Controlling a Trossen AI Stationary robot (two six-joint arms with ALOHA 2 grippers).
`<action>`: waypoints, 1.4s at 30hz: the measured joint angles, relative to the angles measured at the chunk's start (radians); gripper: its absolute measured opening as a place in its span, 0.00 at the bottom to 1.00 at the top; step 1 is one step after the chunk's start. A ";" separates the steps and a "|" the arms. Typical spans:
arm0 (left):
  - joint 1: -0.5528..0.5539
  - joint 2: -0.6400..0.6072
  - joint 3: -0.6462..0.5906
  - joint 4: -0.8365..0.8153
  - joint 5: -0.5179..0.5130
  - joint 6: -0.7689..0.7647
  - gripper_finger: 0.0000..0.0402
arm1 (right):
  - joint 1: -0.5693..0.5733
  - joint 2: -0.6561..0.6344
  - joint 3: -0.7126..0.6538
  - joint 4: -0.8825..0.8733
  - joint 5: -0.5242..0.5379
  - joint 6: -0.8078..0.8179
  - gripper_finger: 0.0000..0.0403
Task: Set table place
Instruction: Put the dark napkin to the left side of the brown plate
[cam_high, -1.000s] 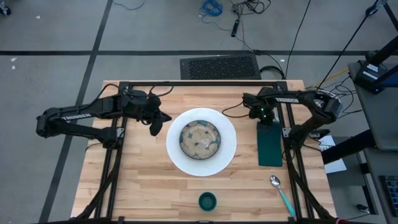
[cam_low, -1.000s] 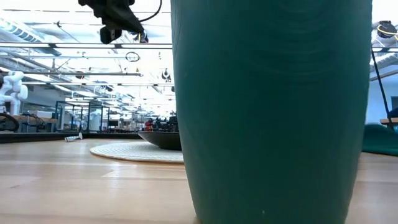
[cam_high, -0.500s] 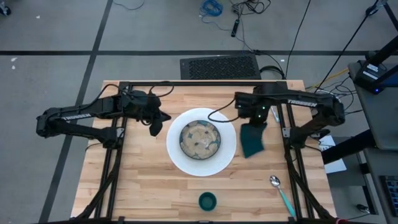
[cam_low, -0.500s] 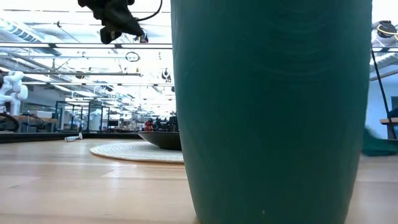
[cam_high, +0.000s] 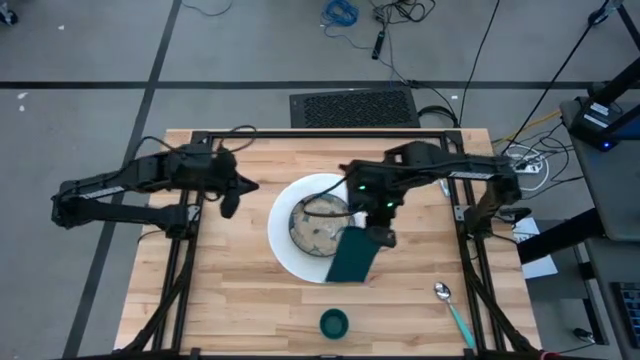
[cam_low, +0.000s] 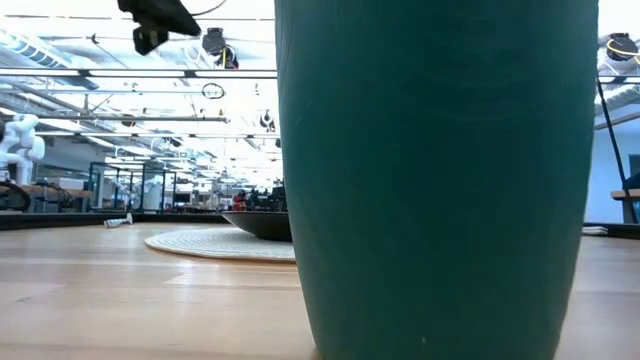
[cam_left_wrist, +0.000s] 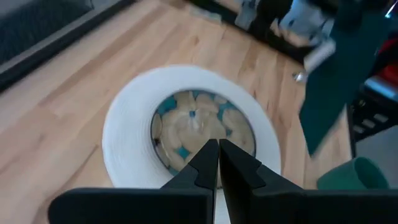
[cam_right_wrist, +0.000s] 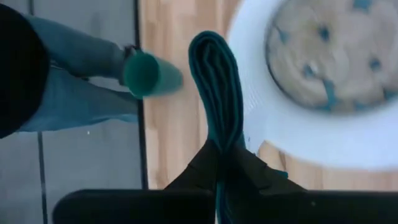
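Note:
My right gripper (cam_high: 374, 212) is shut on the dark green napkin (cam_high: 352, 256) above the near right part of the white plate (cam_high: 284, 250). The speckled bowl (cam_high: 318, 226) sits in the plate's middle. My left gripper (cam_high: 228, 203) is shut and empty, above the table left of the plate; it also shows in the left wrist view (cam_left_wrist: 217, 151). The green cup (cam_high: 333, 323) stands near the front edge and fills the low view (cam_low: 430, 180). The teal-handled spoon (cam_high: 452, 309) lies at the near right. A thin silver utensil lies at the far right, partly hidden under my right arm. My right gripper pinches the folded napkin's end (cam_right_wrist: 217, 138) between its two fingers, several layers together. The fingers come from above. The napkin hangs below them, tilted, lifted clear of the table, its free end (cam_high: 345, 272) over the plate's near right rim.
Bare wooden table (cam_high: 230, 290) lies left of the plate and along the right side (cam_high: 435, 240). The black frame (cam_high: 320, 133) runs along the table's edges. The cup stands just in front of the plate.
My right gripper has carried the napkin from the table's right side toward the left and near, over the plate. The napkin, flat on the table before, is lifted clear and hangs tilted. My left gripper has drawn back a little toward the table's left edge.

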 joint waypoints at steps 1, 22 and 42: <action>0.000 -0.021 0.000 -0.013 -0.001 -0.004 0.00 | 0.003 0.034 0.041 0.004 -0.012 -0.011 0.00; 0.000 -0.210 0.000 -0.256 -0.107 0.020 0.00 | -0.069 0.491 0.305 0.437 -0.270 -0.058 0.00; 0.000 -0.210 0.000 -0.290 -0.105 -0.007 0.00 | -0.117 0.649 0.304 0.704 -0.004 -0.241 0.00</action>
